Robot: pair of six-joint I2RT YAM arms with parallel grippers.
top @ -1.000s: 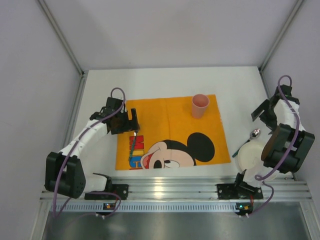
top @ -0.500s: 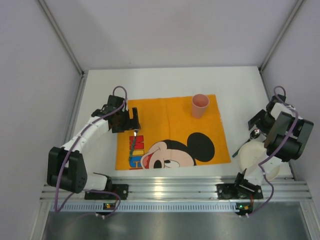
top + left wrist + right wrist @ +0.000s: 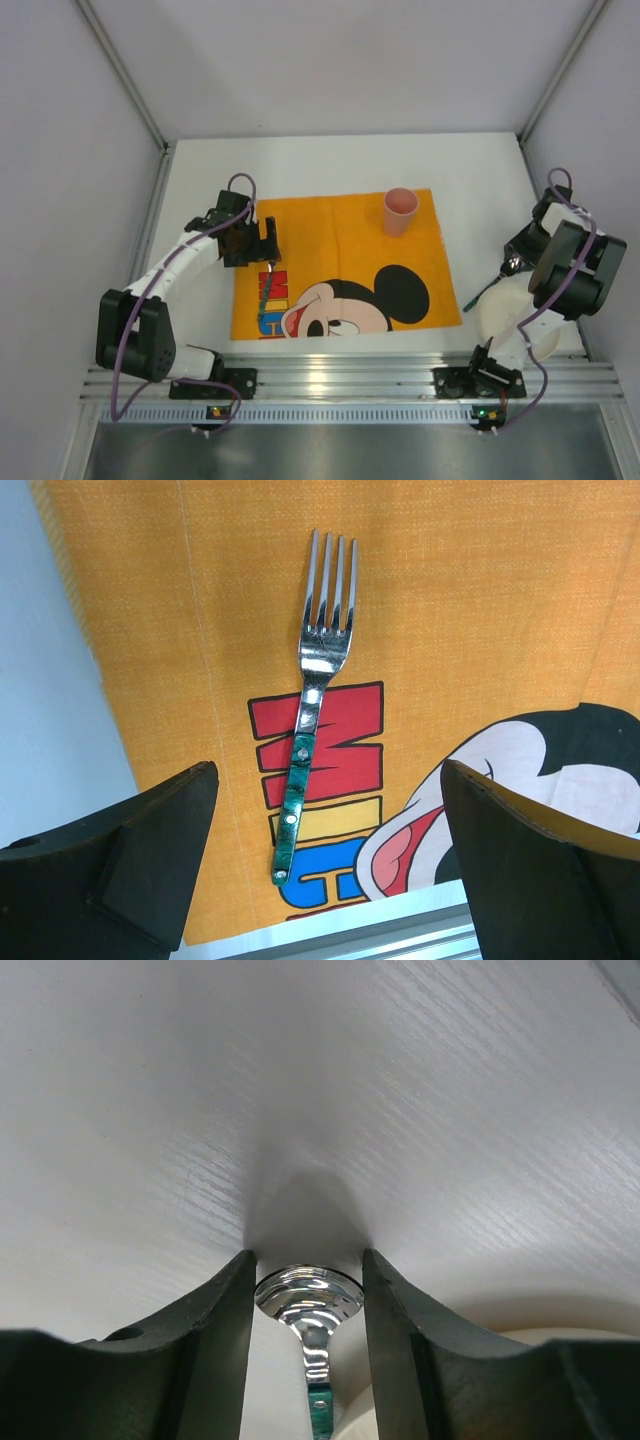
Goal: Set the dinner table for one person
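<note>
- Tabletop: the dinner table (image 3: pixel 330 160) lies under both my arms. In the top view its longer side runs left to right, parallel to the ridged rail (image 3: pixel 350 375) on its near edge.
- An orange cloth (image 3: pixel 340 240) lies flat mid-table, its long axis also left to right.
- Left gripper (image 3: pixel 327 767): spread wide, nothing held, hanging over the cloth's left part.
- A fork (image 3: pixel 312 730) lies on the cloth below it, tines pointing to the far side and green handle towards the rail.
- Right gripper (image 3: pixel 307 1260): closed in on a spoon (image 3: pixel 308 1300), one finger against each side of the bowl, low over bare table on the right.
- The spoon's handle slants towards the near left.
- A pale plate (image 3: pixel 500 312) sits just beside the spoon.
- A pink cup (image 3: pixel 400 210) stands upright on the cloth's far right corner.
</note>
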